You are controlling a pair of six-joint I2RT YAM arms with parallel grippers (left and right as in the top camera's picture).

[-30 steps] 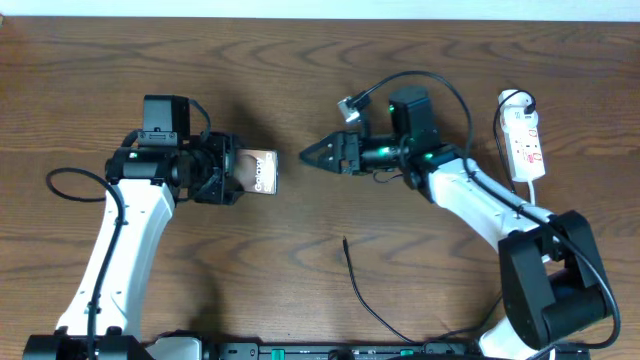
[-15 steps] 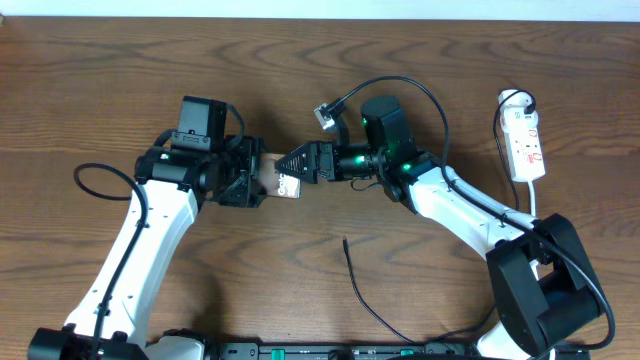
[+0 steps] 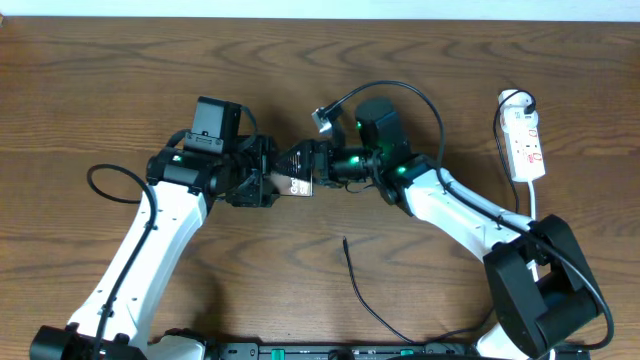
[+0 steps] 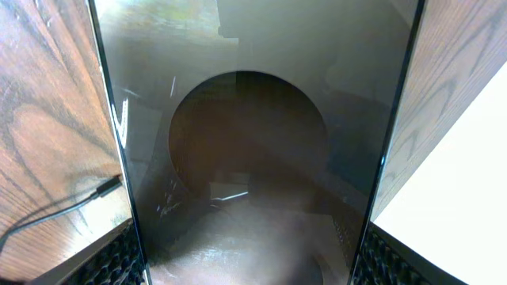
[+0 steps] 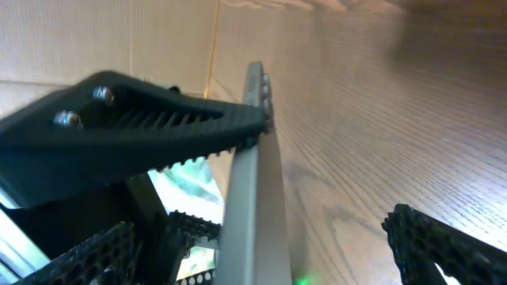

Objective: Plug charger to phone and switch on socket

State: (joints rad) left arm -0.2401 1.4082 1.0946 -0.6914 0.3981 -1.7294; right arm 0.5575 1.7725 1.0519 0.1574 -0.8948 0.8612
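My left gripper (image 3: 268,186) is shut on the phone (image 3: 296,187), a brownish glossy slab lifted off the table, lettered end toward the right arm. In the left wrist view the phone (image 4: 253,142) fills the gap between both fingers (image 4: 119,261). My right gripper (image 3: 298,168) is open and straddles the phone's free end. In the right wrist view the phone (image 5: 255,198) stands edge-on between the fingertips (image 5: 440,241), untouched on the right side. The charger (image 3: 358,285) lies loose on the table in front, its tip (image 4: 109,187) on the wood. The socket (image 3: 526,145) lies at the far right.
The socket's white cord (image 3: 536,200) runs down the right side past the right arm's base (image 3: 545,290). A thick black arm cable (image 3: 395,90) loops above the right wrist, another (image 3: 105,185) beside the left arm. The wooden table (image 3: 100,80) lies all around.
Both arms have come together at the middle. The left arm carried the phone to the right, and the open right gripper moved left until its fingers straddle the phone's end.
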